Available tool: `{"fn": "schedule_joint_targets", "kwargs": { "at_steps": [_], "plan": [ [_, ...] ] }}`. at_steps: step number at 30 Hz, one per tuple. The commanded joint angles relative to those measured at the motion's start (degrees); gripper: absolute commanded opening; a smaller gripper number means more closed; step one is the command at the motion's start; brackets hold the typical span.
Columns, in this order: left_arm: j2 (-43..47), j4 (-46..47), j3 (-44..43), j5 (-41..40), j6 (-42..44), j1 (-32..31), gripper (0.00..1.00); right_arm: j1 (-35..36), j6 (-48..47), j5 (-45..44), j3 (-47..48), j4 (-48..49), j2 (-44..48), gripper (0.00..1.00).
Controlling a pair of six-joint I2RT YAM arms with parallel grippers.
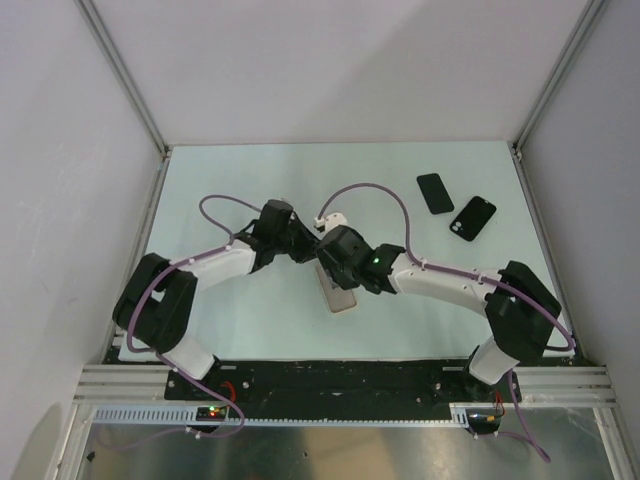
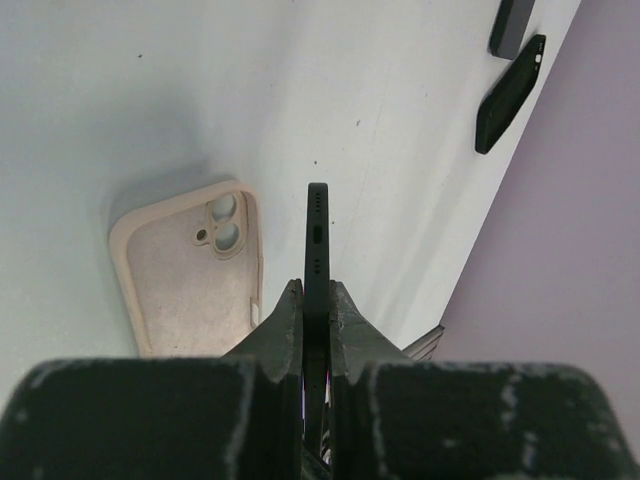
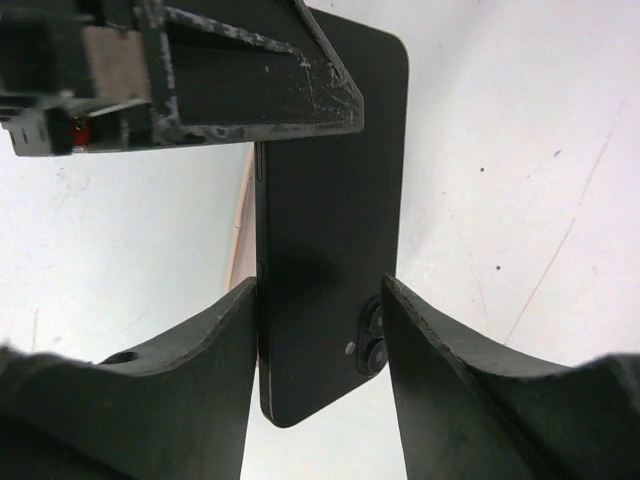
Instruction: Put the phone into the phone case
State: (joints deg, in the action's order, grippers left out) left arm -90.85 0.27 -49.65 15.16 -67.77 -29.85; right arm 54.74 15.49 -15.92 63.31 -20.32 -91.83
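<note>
Left wrist | left hand [image 2: 317, 292] clamped on phone [image 2: 317, 230], edge-on | right hand [image 3: 320, 290] straddles it, grip unclear

Black phone [image 2: 317, 235] held on edge, beige phone case [image 2: 185, 290] lying open-side up just beside it

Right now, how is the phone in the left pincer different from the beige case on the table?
The phone is black; the case is beige. The phone is held on edge in the left pincer; the case lies flat on the table, open side up. Both are rounded rectangles with a twin camera spot near one corner.
</note>
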Motion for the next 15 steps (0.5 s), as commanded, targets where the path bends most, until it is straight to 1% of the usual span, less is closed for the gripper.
{"fn": "schedule_joint_targets", "kwargs": {
  "at_steps": [1,8,13,15],
  "plan": [
    [3.85,-2.52,-3.07,-0.39,-1.06,0.29,0.0,3.11,-3.49,-13.41,3.14,-0.38,-1.44,0.53],
    [5.15,-3.34,-2.85,-0.3,-1.47,0.23,0.0,7.72,-8.07,-23.52,5.04,1.2,-5.49,0.41],
    [6.29,-3.4,-2.32,-0.43,-1.65,0.14,0.0,8.53,-9.57,-27.61,6.52,0.67,-8.17,0.32],
    [6.71,-3.43,-2.21,-0.51,-1.62,0.12,0.0,8.73,-10.01,-28.89,6.91,0.55,-8.93,0.26]
  ]
}}
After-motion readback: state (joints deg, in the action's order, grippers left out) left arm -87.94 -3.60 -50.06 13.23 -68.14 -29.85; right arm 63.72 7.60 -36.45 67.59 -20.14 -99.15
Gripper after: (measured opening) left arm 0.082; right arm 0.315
